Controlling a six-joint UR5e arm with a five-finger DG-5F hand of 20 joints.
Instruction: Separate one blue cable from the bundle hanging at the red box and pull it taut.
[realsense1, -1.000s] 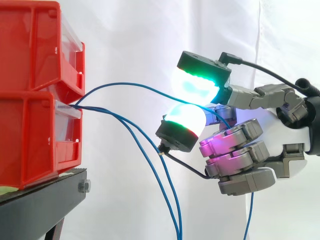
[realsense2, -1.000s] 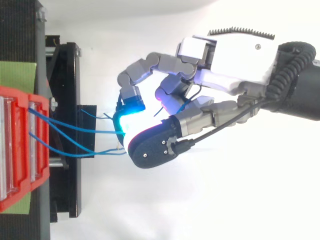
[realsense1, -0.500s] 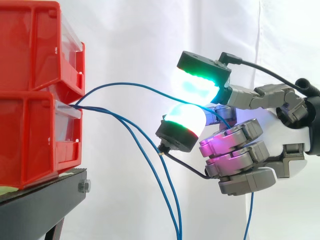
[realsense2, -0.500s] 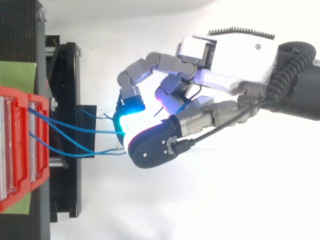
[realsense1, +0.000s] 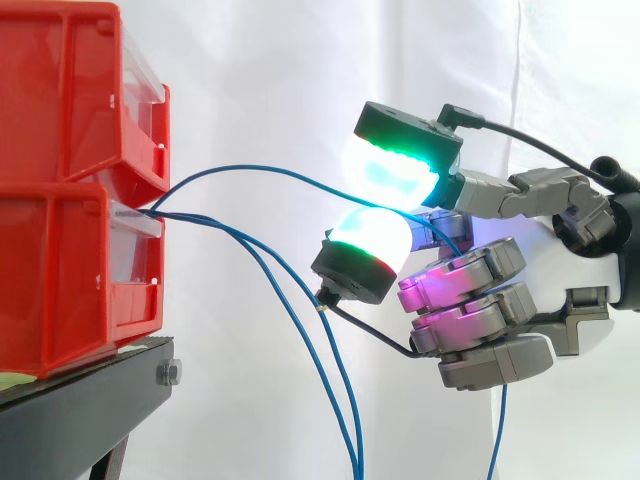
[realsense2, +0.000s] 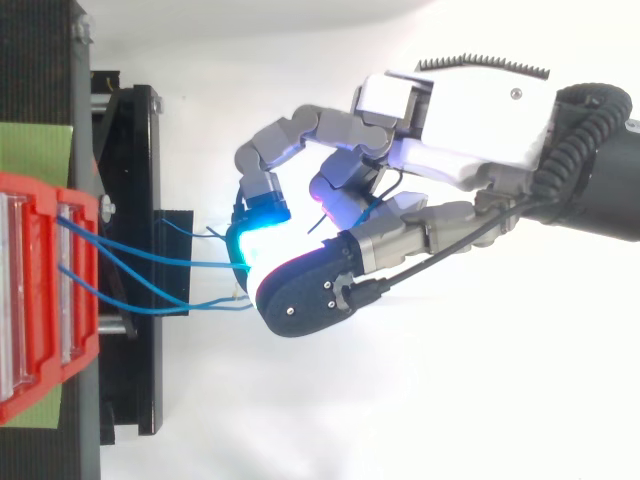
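Note:
Two stacked red bins (realsense1: 60, 200) sit on a black stand (realsense1: 90, 400) at the left. Several thin blue cables come out of the lower bin's front. One blue cable (realsense1: 260, 169) arcs up and right in a loose curve into my hand (realsense1: 500, 290). The hand is shut on it, with the cable pinched between two green-glowing fingertips (realsense1: 385, 175); the other fingers are curled with magenta pads. From above, the hand (realsense2: 450, 120) reaches in from the right toward the bins (realsense2: 40, 300), and the held cable (realsense2: 160, 258) enters at the cyan pad.
Two other blue cables (realsense1: 200, 220) leave the same bin and hang down in front of the white curtain, below and left of the hand. A blue cable end (realsense1: 497, 430) dangles under the hand. The stand's black frame (realsense2: 125, 200) juts toward the hand.

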